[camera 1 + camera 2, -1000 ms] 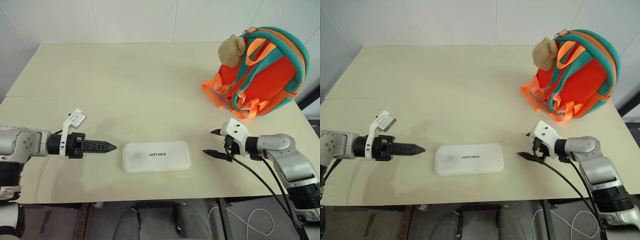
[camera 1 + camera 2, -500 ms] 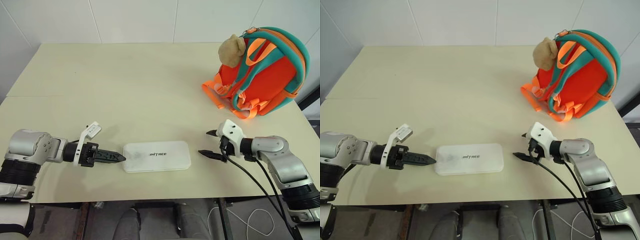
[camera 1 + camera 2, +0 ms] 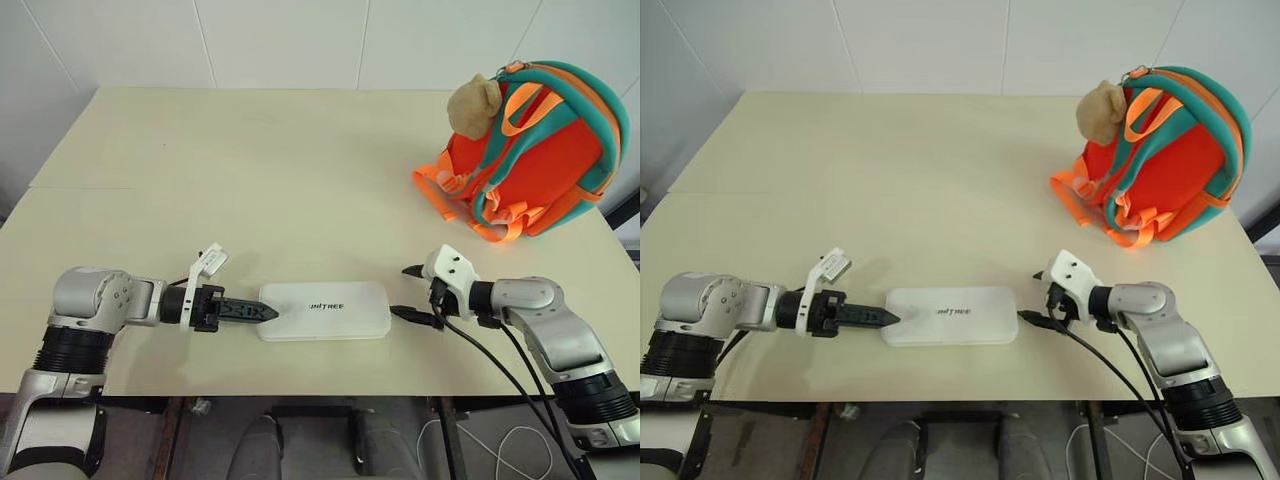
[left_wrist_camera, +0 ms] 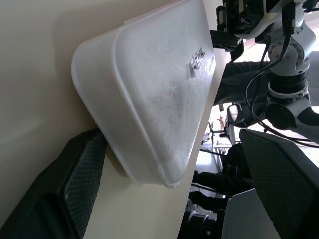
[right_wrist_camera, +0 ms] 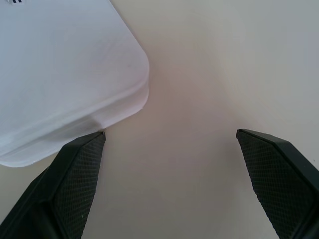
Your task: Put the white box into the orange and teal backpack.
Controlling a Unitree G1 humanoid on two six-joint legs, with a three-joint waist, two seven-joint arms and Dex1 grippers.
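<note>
The white box (image 3: 325, 309) lies flat near the table's front edge, its lettering facing up. My left gripper (image 3: 262, 312) is open at the box's left end. In the left wrist view that end of the box (image 4: 149, 89) sits between the two black fingers (image 4: 79, 184). My right gripper (image 3: 402, 292) is open just off the box's right end, and its nearer fingertip is close beside the box's front right corner (image 5: 124, 94). The orange and teal backpack (image 3: 530, 150) stands at the far right of the table, apart from both grippers.
A tan plush toy (image 3: 473, 103) hangs on the backpack's left side, and orange straps (image 3: 440, 195) spill onto the table (image 3: 250, 180). Black cables (image 3: 500, 365) trail from my right wrist over the front edge. The box is about a hand's width from that edge.
My left gripper has moved right and down until its fingers reach the box's left end. My right gripper has slid a little left towards the box's right end. The box has not moved.
</note>
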